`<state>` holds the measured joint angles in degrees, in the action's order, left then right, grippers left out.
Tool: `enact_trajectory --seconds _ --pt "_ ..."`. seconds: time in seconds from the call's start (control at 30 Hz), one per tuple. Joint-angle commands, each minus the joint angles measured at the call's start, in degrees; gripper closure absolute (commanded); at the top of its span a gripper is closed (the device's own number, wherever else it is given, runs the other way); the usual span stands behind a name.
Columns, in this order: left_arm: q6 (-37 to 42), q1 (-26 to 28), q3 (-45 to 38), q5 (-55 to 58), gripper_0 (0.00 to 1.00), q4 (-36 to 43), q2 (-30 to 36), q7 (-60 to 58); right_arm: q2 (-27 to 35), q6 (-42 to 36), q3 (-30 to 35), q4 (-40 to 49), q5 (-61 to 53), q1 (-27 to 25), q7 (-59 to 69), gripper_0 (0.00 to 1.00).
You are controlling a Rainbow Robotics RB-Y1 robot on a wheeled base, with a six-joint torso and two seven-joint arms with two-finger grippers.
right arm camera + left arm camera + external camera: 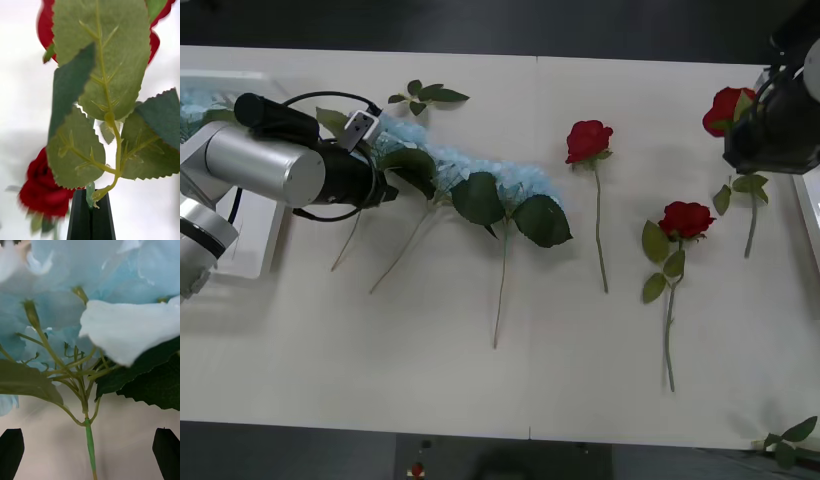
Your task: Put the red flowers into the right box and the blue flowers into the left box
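The right gripper is pinching its two black fingers together on the thin green stem of a red rose at the table's far right, the serrated leaves fanning out just above the fingertips and the bloom hanging beyond them. This held rose is sitting close to the right box, whose white rim is showing at the table's right edge. Two more red roses are lying flat on the pale table: one near the held flower, the other farther toward the centre.

The left gripper is hovering with its black fingers spread wide apart and holding nothing, a blue flower stem running between them without touching either. It is poised over the blue flowers, which are lying in a row with their dark leaves and long stems trailing toward the near edge. The left box is sitting at the table's left end, partly behind the left arm, with pale blue flowers inside it. A loose leaf sprig is resting beyond the blue flowers.
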<state>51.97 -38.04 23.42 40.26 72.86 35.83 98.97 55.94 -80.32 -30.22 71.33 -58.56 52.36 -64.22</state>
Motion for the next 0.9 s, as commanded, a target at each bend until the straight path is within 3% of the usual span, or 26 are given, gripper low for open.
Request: enact_trajectory --seconds 0.03,0.2,0.43,0.6,0.9 --pt "-1.69 0.51 -0.66 -0.27 0.0 0.88 1.26 -1.5 7.25 -4.49 0.25 2.23 -5.6 8.98 1.29 1.0" --pt "-1.69 1.39 -0.57 -0.71 0.0 0.79 1.17 -2.12 12.17 -11.08 1.31 2.14 -11.05 15.05 0.85 1.0" --pt "-3.54 1.83 -0.48 -0.88 0.0 -1.41 1.17 -2.29 15.07 -11.08 1.22 -1.2 -9.38 13.99 -1.88 1.0" --pt "-7.76 1.83 1.01 -1.85 0.0 -4.13 1.0 -2.29 18.06 -7.57 1.04 -10.95 -9.46 11.8 -16.47 1.0" --pt "-7.93 1.83 1.19 -1.85 0.0 -4.22 1.0 -2.38 20.26 1.75 1.04 -34.33 -9.99 11.53 -42.4 1.0"
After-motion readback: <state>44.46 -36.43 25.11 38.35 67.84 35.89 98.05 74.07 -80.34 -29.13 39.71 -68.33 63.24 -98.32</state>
